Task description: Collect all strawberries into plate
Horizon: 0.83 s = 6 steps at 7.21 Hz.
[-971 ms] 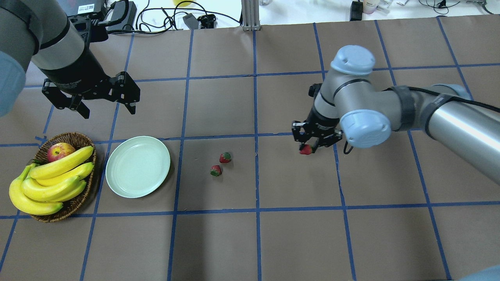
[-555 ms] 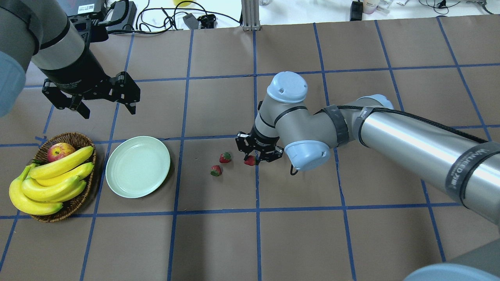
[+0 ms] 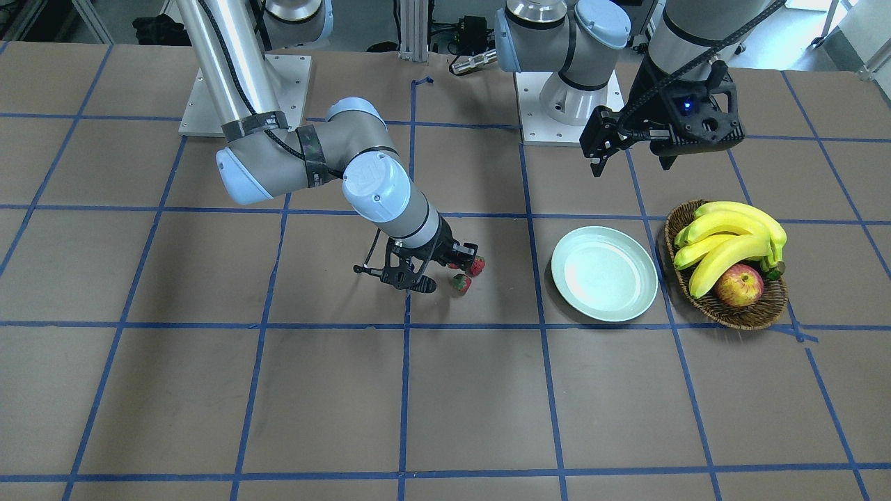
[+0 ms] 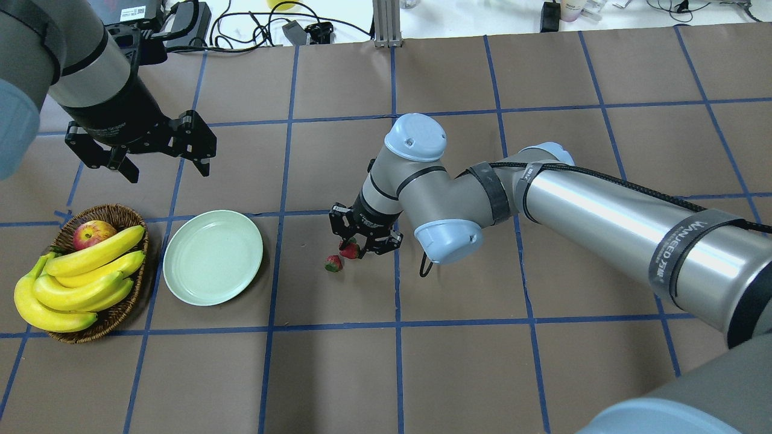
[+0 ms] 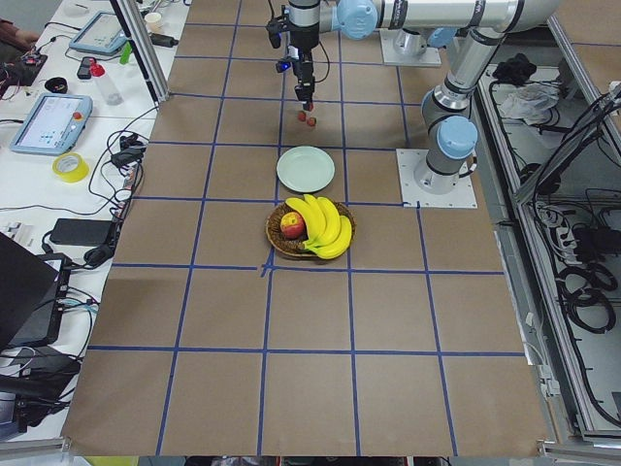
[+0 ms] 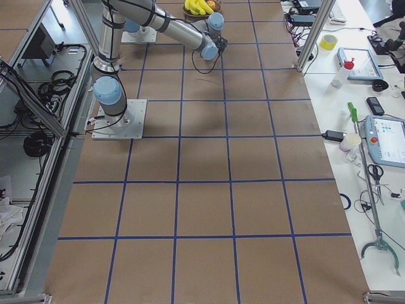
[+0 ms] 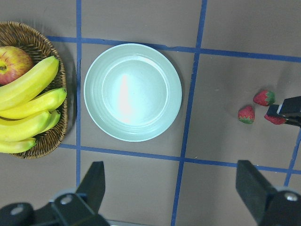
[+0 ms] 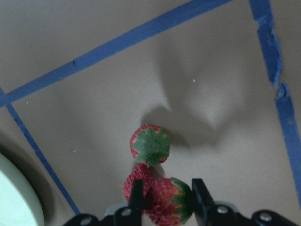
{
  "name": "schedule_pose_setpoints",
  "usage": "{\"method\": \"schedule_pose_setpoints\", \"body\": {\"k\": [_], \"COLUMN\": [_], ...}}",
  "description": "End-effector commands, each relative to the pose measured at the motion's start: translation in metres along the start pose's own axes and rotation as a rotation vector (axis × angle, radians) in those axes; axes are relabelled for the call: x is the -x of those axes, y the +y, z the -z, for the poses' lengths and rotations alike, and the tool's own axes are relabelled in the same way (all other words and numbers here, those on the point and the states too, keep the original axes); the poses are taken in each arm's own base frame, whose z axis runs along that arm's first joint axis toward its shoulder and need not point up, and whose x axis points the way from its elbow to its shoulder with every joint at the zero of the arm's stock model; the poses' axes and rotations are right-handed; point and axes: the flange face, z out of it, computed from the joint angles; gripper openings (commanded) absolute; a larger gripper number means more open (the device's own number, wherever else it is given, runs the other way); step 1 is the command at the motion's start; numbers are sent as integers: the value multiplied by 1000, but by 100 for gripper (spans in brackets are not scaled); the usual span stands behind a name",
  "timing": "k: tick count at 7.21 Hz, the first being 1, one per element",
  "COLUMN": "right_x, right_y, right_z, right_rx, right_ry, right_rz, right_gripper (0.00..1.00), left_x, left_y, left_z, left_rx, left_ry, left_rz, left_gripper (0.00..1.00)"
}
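Note:
My right gripper [image 4: 351, 249] is shut on a strawberry [image 8: 167, 201] and hangs low over the table. Two more strawberries lie on the brown paper right by it. One strawberry [image 4: 332, 263] lies clear on the plate's side. The other strawberry [image 7: 264, 97] is mostly hidden under the fingers in the overhead view. The pale mint plate [image 4: 212, 256] stands empty to the left of them, about one grid square from the gripper. My left gripper [image 4: 169, 172] is open and empty, hovering high behind the plate.
A brown wicker basket [image 4: 129, 301] with bananas [image 4: 84, 280] and an apple [image 4: 92, 234] stands left of the plate. Blue tape lines grid the brown table. Cables and boxes [image 4: 199, 21] lie past the far edge.
The right arm has swept left with its strawberry, from right of the middle tape line to just over the two lying strawberries. The left arm has not moved.

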Motion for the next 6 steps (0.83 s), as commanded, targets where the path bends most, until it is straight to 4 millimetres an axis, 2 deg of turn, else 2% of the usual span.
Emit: {"method": "schedule_pose_setpoints", "body": {"k": [1,3,4,5,6], "right_x": [0,7,12,17,22], "right_y": [0,-1,2,12,9], "right_z": [0,13,41,86,131], "right_rx": [-5,-25,-62,-28,-58], "right_ry": [7,-5,46,104,141], "right_rz": [8,23,50,75,102], "right_gripper": [90,91,91,91,92], "left_x": [0,0,-1,0,0], "left_y": [0,0,-1,-1,-1], "left_z": [-1,0,1,2,2], "left_rx": [2,-1,-7,-14,-14], "left_ry": [0,0,3,4,2], "left_rz": [5,2,3,3,2], "left_gripper": [100,100,100,100,100]}}
